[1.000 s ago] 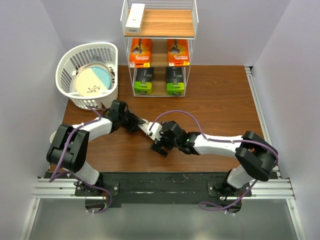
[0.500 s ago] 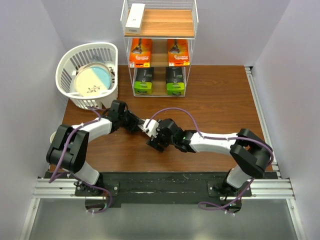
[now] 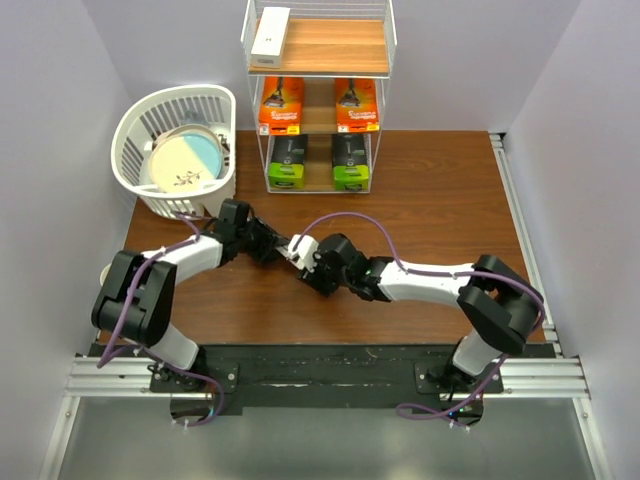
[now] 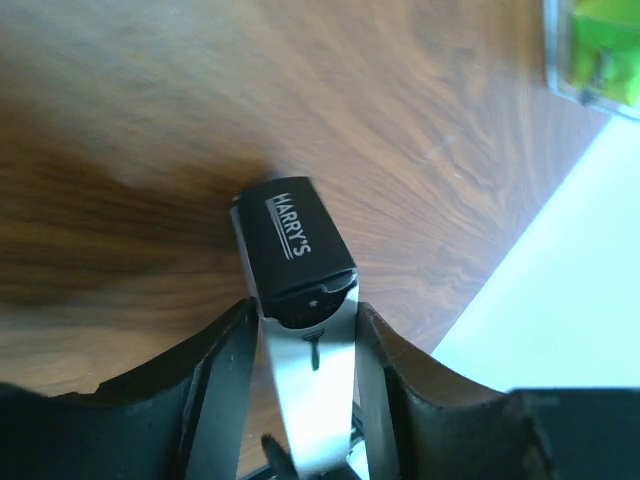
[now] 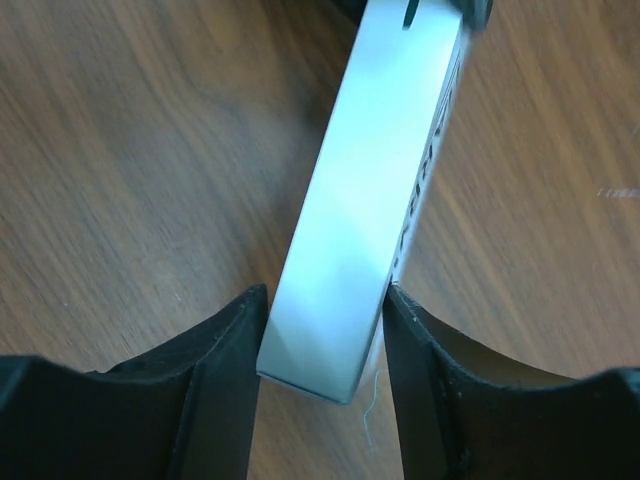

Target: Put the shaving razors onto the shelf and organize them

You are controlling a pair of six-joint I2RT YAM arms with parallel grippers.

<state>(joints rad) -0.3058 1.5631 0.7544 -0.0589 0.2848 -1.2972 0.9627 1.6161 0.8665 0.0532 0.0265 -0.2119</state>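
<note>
My left gripper [image 3: 279,246] is shut on one end of the long slim white HARRY'S box [image 3: 297,248] and holds it low over the brown table. In the left wrist view [image 4: 305,335] the box [image 4: 300,290] sits between both fingers. My right gripper [image 3: 308,263] has its jaws astride the other end of the box [image 5: 370,190]. In the right wrist view [image 5: 325,315] one finger touches the box and a thin gap shows at the other. On the shelf [image 3: 330,45] a second white box [image 3: 270,32] lies on top, two orange boxes [image 3: 281,103] in the middle and two black-and-lime packs [image 3: 287,160] at the bottom.
A white slatted basket [image 3: 140,125] holding a plate [image 3: 185,162] stands at the far left, just behind my left arm. A lime pack [image 4: 595,50] shows at the top right of the left wrist view. Purple cables loop over both arms.
My right gripper has moved to the left, onto the free end of the white box. My left gripper has stayed in place, holding the box.
</note>
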